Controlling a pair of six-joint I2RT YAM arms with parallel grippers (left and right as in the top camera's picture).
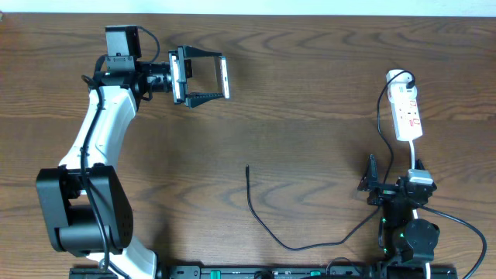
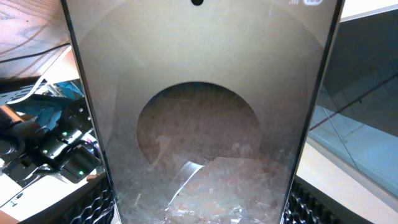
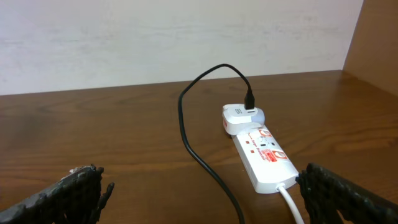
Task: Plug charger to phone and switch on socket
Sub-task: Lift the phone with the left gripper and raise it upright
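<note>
The left gripper (image 1: 203,76) is clamped on the phone (image 2: 199,124), over the far left of the table (image 1: 310,93). The right gripper (image 3: 202,183) has its jaws wide apart near the power strip (image 1: 407,112). The charger cable (image 1: 263,221) ends in a plug tip (image 1: 247,168) lying loose mid-table.

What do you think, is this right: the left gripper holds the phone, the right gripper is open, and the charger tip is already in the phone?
One thing is off: the charger tip is not in the phone; the overhead view shows it lying on the table, apart from it. The left gripper does hold the phone, and the right gripper is open.
</note>
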